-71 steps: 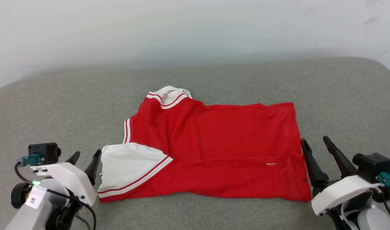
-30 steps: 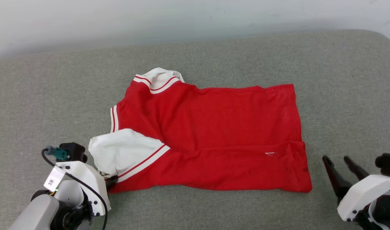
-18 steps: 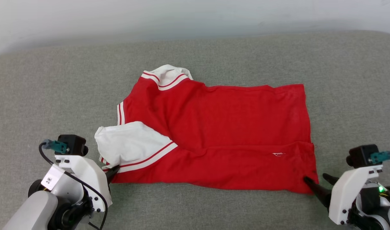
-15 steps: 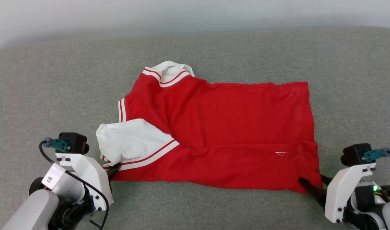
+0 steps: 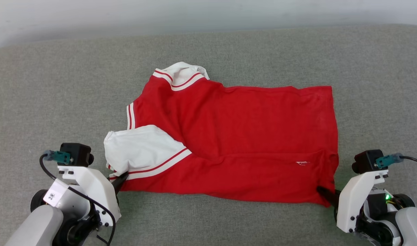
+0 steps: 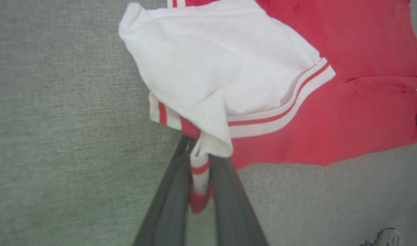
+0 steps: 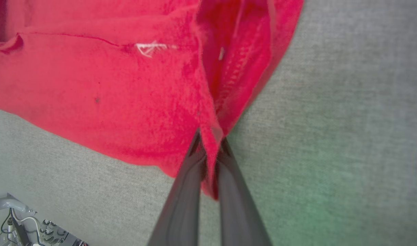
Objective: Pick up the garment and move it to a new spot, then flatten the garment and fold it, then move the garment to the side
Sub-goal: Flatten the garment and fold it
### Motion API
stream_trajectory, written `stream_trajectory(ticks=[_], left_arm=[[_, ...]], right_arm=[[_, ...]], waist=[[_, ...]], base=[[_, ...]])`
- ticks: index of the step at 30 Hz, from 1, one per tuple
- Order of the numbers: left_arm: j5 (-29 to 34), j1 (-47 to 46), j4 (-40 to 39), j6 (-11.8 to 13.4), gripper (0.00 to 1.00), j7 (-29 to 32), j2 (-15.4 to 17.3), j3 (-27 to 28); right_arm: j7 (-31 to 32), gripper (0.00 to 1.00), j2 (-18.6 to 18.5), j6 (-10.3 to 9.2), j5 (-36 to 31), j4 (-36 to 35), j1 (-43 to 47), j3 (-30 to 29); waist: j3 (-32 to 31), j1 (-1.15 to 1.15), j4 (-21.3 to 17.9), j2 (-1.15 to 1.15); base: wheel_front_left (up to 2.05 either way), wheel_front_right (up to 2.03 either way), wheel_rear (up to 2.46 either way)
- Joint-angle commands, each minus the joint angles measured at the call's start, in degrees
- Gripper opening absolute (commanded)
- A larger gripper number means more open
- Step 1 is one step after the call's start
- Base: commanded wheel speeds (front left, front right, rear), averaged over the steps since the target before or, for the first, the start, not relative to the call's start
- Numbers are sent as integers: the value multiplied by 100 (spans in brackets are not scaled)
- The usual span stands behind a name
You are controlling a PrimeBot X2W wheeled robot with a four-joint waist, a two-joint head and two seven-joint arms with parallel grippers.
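Note:
The garment [image 5: 239, 136], a red jersey with white striped sleeves, lies spread across the grey cushion [image 5: 58, 85], plain red side up. My left gripper [image 5: 122, 177] is shut on its near left corner, pinching the striped sleeve trim [image 6: 199, 171] between the dark fingers [image 6: 170, 201]. My right gripper [image 5: 322, 191] is shut on the near right hem corner [image 7: 211, 143], red cloth bunched between its fingers [image 7: 188, 191]. A white sleeve [image 5: 140, 150] is folded over the red body by the left gripper, and another sleeve [image 5: 181, 73] sticks out at the far left.
The grey cushion extends well beyond the garment on all sides, ending at a pale wall [image 5: 208, 13] at the back. Cables and gear [image 7: 20, 229] on the floor appear past the cushion's edge in the right wrist view.
My right gripper moved in from the right to the near right hem corner and shut on it. The left gripper shut on the sleeve trim. The head camera shifted slightly.

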Motion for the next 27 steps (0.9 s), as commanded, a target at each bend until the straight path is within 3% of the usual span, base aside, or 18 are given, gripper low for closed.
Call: stream_trajectory(ticks=[1, 17, 22, 27], left_arm=[[26, 69, -5, -1, 0, -49, 13, 14], [-218, 1458, -135, 329, 0, -291, 157, 84], [-362, 1995, -219, 511, 0, -301, 249, 156], [-414, 2222, -116, 493, 0, -408, 152, 132]], right_arm=[[-14, 0, 26, 11, 20, 116, 0, 128], [-172, 0, -302, 5, 210, -235, 756, 426], [-87, 0, -263, 5, 217, -372, 1167, 331], [-85, 0, -118, 5, 198, -337, 1488, 188]], waist=[[-99, 0, -12, 0], [-1373, 0, 109, 0], [-1500, 0, 148, 0], [-1517, 0, 184, 0]], base=[[0, 0, 0], [0, 0, 0], [0, 0, 0], [0, 0, 0]])
